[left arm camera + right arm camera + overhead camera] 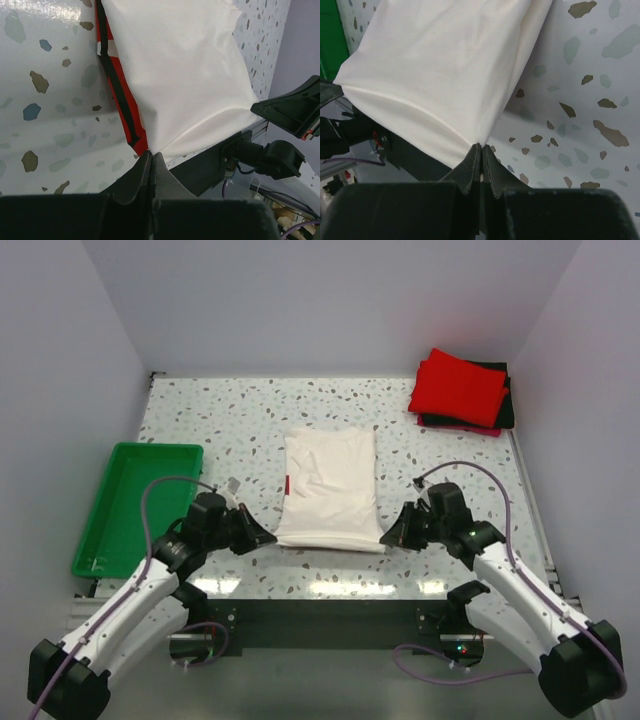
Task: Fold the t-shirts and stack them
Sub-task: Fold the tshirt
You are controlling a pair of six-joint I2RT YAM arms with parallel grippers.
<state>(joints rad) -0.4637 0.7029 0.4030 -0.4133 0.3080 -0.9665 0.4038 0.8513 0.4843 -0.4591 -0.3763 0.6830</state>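
The left fingers (140,172) and right fingers (469,167) were clamped on the 2 near corners of the cream-white cloth t-shirt (330,485) lying mid-way across the speckled worktop (200,420). Either thin pinch could slip, skewing the fold.
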